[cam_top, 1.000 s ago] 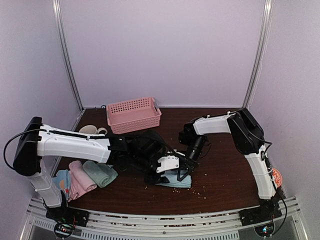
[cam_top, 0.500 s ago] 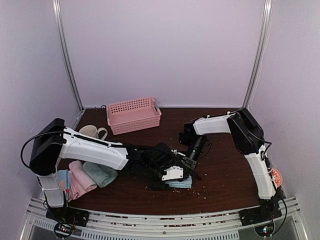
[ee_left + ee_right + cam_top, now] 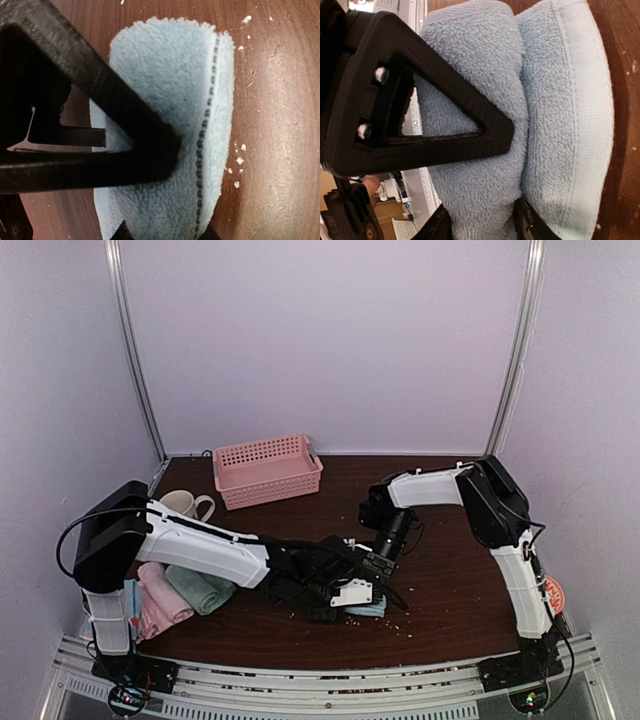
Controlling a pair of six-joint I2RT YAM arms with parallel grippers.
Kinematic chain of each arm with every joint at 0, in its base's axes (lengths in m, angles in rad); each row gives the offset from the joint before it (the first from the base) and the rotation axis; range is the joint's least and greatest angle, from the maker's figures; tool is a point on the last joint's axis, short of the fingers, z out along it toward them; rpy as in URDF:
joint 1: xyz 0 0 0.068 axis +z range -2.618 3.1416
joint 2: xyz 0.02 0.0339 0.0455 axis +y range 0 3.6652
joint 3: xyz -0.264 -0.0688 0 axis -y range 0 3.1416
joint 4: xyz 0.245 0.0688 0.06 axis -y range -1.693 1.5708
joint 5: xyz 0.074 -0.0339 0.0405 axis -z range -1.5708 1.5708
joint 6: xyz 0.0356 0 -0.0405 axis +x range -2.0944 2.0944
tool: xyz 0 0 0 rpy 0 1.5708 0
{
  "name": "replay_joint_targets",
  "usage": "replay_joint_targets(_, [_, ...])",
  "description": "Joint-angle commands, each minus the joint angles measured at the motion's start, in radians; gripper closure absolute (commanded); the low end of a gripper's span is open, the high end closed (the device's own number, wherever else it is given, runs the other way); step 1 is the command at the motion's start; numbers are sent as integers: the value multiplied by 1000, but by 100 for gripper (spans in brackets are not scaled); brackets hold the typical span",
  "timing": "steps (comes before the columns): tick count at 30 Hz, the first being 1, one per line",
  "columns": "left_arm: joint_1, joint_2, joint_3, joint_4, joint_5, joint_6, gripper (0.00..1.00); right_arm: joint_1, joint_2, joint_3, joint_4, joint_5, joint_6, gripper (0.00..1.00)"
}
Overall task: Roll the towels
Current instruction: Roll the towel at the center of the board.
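A light blue towel (image 3: pixel 373 609) lies partly rolled on the brown table, mostly hidden under both grippers. In the left wrist view the towel (image 3: pixel 200 90) shows its stitched hem, and my left gripper (image 3: pixel 165 234) is shut across its rolled end. The right gripper's triangular finger (image 3: pixel 100 125) crosses in front. My right gripper (image 3: pixel 484 227) straddles the roll of the towel (image 3: pixel 565 125). The cloth fills its gap, and whether it presses does not show. From above, the left gripper (image 3: pixel 345 595) and right gripper (image 3: pixel 385 583) meet over the towel. Rolled pink (image 3: pixel 160 598) and sage green (image 3: pixel 203 588) towels lie at the left.
A pink perforated basket (image 3: pixel 267 470) stands at the back of the table, with a cream mug (image 3: pixel 183 504) to its left. A blue dotted cloth (image 3: pixel 125 598) lies beside the pink towel. Pale crumbs (image 3: pixel 400 620) dot the table near the front edge.
The left arm has come down low over the table, and its jaws have narrowed onto the light blue towel. The right jaws have widened. Less of the towel shows from above.
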Motion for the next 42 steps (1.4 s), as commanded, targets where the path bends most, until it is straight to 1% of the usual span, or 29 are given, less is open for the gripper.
replay_joint_targets(1, [0, 30, -9, -77, 67, -57, 76, -23, -99, 62, 31, 173, 1, 53])
replay_joint_targets(5, [5, 32, -24, -129, 86, -134, 75, -84, -200, 182, 29, 213, 81, 51])
replay_joint_targets(7, [20, 48, -4, -177, 127, -171, 75, -116, -262, 229, 30, 219, 96, 49])
replay_joint_targets(11, [83, 104, 65, -273, 287, -227, 75, -171, -387, 306, 32, 226, 107, 49])
replay_joint_targets(14, [128, 166, 131, -340, 392, -273, 75, -206, -484, 316, 54, 218, 128, 49])
replay_joint_targets(15, [142, 183, 149, -355, 427, -288, 75, -217, -514, 313, 59, 199, 126, 49])
replay_joint_targets(17, [171, 213, 174, -365, 489, -313, 75, -243, -563, 309, 32, 112, 95, 47])
replay_joint_targets(19, [201, 234, 185, -366, 536, -337, 75, -246, -624, 256, 31, 58, 38, 44])
replay_joint_targets(21, [229, 248, 196, -369, 587, -350, 76, -241, -689, 135, 62, 32, -27, 43])
replay_joint_targets(25, [263, 260, 207, -369, 655, -361, 76, -207, -782, -41, 137, 64, -60, 43])
replay_joint_targets(29, [279, 272, 208, -369, 693, -360, 76, -111, -807, -112, 143, 106, -85, 44])
replay_joint_targets(32, [293, 288, 207, -369, 710, -365, 76, 12, -821, -177, 177, 200, -88, 45])
replay_joint_targets(35, [299, 293, 208, -365, 713, -367, 77, 105, -831, -284, 283, 317, -48, 45])
replay_joint_targets(36, [300, 294, 209, -364, 713, -369, 76, 127, -828, -328, 348, 371, -11, 45])
replay_joint_targets(37, [300, 294, 211, -365, 709, -369, 76, 147, -824, -368, 454, 447, 78, 43])
replay_joint_targets(38, [300, 294, 213, -365, 706, -371, 76, 162, -815, -407, 516, 518, 117, 42])
replay_joint_targets(39, [300, 294, 214, -364, 705, -371, 76, 172, -803, -436, 561, 568, 131, 41])
replay_joint_targets(42, [300, 296, 217, -365, 701, -371, 75, 188, -750, -486, 642, 651, 143, 42])
